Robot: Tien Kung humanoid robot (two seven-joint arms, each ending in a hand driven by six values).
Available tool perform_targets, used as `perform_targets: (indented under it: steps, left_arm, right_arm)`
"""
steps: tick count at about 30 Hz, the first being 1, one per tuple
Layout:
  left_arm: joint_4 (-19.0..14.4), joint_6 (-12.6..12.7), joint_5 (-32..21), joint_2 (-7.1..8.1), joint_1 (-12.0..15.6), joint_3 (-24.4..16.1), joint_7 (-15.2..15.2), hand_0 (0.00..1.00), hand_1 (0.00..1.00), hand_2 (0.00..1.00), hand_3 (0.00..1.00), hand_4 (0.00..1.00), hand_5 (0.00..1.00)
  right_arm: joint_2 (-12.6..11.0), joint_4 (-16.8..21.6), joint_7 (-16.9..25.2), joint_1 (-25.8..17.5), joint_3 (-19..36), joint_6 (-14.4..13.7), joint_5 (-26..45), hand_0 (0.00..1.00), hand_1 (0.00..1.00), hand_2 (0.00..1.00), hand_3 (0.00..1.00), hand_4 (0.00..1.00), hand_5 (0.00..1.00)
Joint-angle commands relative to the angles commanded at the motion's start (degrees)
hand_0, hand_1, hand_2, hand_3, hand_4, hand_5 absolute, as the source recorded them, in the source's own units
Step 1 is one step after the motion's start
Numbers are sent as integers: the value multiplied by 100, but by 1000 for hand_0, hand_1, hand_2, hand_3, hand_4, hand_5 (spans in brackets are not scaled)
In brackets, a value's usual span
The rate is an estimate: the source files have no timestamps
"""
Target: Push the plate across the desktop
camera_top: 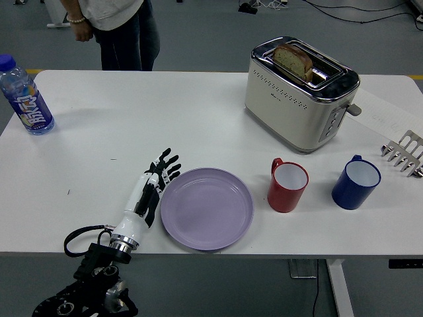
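Left hand flat-edged against plate, near front edge of table.
Left hand (pixel 151 190) comes in from lower left, forearm angled up and right, fingers (pixel 165 166) straight and slightly fanned, gripping nothing, their side against the left rim of the lilac plate (pixel 207 208). Plate lies flat on the white table (pixel 165 112), just left of the red mug (pixel 287 185). Right arm not visible. A person (pixel 119 30) stands at the far side, hands off the table.
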Motion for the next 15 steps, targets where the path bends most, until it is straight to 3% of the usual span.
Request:
perform_targets:
  steps: [6,14,15]
  left_arm:
    - [-84,86,173,-45,14,-534,-2,839,882,929,964,586,998]
    - [-291,168,385,109,81,-1425,93,833,877,923,958,586,998]
    - [-317,176,369,150,92,-1566,128,804,842,880,882,591,998]
  right_arm:
    - [0,0,-4,-17,16,0,-16,639,613,663,603,191,103]
    - [-6,0,0,-32,28,-6,-16,639,613,663,603,192,103]
    - [-6,0,0,-32,32,-7,-20,639,613,663,603,192,104]
